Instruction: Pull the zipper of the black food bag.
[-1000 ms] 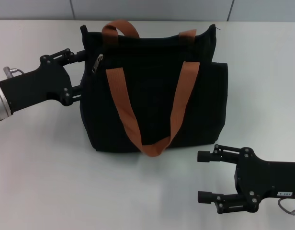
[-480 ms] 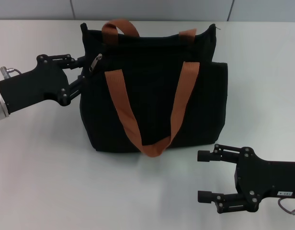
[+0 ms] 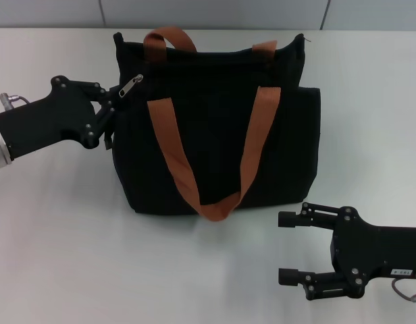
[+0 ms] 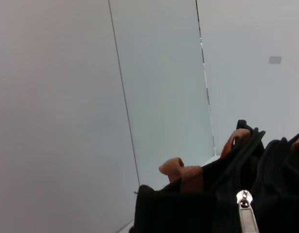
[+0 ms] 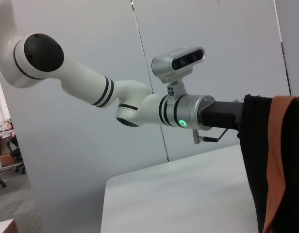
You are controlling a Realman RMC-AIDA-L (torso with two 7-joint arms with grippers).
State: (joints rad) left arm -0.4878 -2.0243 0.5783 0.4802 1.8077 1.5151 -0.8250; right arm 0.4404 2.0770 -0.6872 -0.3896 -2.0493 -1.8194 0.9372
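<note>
The black food bag (image 3: 215, 135) stands upright at the table's middle, with its orange-brown handle straps (image 3: 169, 145) hanging down its front. The silver zipper (image 3: 131, 86) pull tab sticks out sideways at the bag's upper left corner. My left gripper (image 3: 112, 98) is at that corner, shut on the end of the tab. The left wrist view shows the tab (image 4: 247, 216) close up against the bag's black top edge (image 4: 188, 208). My right gripper (image 3: 292, 248) rests open and empty on the table, in front of the bag's right side.
The white table (image 3: 73, 236) extends around the bag, with grey wall panels behind it. The right wrist view shows my left arm (image 5: 140, 104) reaching to the bag's side (image 5: 251, 160).
My left gripper's fingers have closed from around the bag's corner onto the zipper tab. The tab has swung from hanging down to pointing out to the left. The right arm has not moved.
</note>
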